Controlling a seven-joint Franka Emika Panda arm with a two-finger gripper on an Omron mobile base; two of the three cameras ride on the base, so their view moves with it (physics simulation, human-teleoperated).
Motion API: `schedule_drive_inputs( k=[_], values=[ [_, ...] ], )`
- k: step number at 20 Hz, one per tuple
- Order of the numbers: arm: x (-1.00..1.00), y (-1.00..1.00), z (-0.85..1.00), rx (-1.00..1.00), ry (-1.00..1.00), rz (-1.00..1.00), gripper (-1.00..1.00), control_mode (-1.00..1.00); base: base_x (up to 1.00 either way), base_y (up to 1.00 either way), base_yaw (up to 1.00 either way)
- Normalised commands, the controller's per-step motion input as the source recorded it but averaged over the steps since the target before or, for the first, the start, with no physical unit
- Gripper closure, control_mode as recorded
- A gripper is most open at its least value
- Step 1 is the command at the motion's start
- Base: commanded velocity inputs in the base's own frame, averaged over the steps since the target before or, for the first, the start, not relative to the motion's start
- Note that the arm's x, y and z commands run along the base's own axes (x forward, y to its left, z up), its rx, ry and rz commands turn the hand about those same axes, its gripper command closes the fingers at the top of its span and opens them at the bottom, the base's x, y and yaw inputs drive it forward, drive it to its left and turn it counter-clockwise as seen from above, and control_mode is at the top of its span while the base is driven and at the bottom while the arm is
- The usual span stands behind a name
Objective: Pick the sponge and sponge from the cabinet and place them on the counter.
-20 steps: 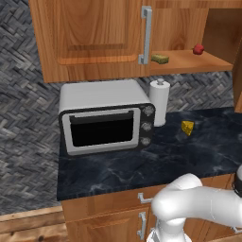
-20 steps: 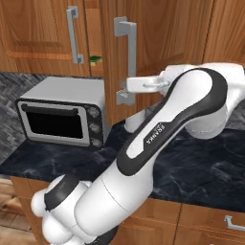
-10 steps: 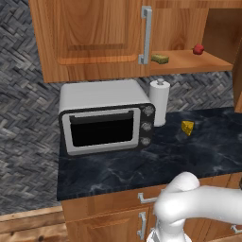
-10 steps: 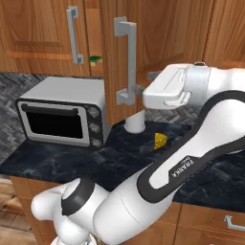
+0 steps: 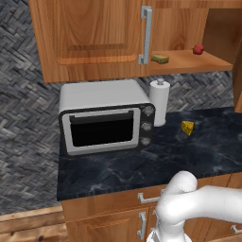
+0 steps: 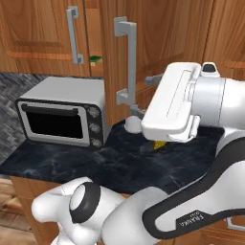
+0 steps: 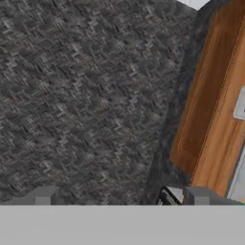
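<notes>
Open cabinet (image 5: 94,38) on the wall, orange-brown, with a long silver bar handle (image 5: 145,35) on the door edge; wooden inner shelf (image 5: 189,64) exposed to the right of that door. On the shelf, a sponge (image 5: 160,59) lying flat just beside the handle's lower end, olive-yellow with a darker top in the left base view; a green-and-yellow corner of a sponge peeking from behind the door edge in the right base view at (image 6: 95,60); whether a second block lies against it, impossible to tell. Small red fruit (image 5: 198,48) further right on the same shelf, well apart from the sponge. Below, black-blue marbled counter (image 5: 142,170) carrying a white microwave (image 5: 106,116) with a dark window, a white paper-towel roll (image 5: 159,101) upright just beside the microwave's right side, and a yellow cheese wedge (image 5: 188,127) near the roll, apart from it. Wooden drawer fronts with small silver handles (image 5: 149,197) under the counter edge. White arm raised high in the right base view, its broad hand (image 6: 172,103) level with the cabinet door's lower half. In the hand view, gripper (image 7: 122,197) with fingers (image 7: 45,195) spread wide apart, nothing between them, facing grey herringbone wall tiles (image 7: 86,95) and a strip of orange-brown wood at the right
</notes>
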Motion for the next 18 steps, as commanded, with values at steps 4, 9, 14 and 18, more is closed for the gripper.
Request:
schedule_drive_inputs(
  k=[4, 9, 14, 18],
  values=[
    [-0.44, 0.69, 0.0, -0.01, -0.07, 0.0, -1.0, -1.0, 0.0, 0.0, 0.0],
    [-0.51, 0.74, 0.0, -0.11, -0.28, -0.03, -1.0, -1.0, 0.0, 0.0, 0.0],
    [-0.39, 0.73, 0.0, -0.14, -0.35, -0.14, -1.0, -1.0, 0.0, 0.0, 0.0],
    [-0.02, 0.79, -0.04, -0.12, -0.26, -0.15, -1.0, -1.0, 0.0, 0.0, 0.0]
  ],
)
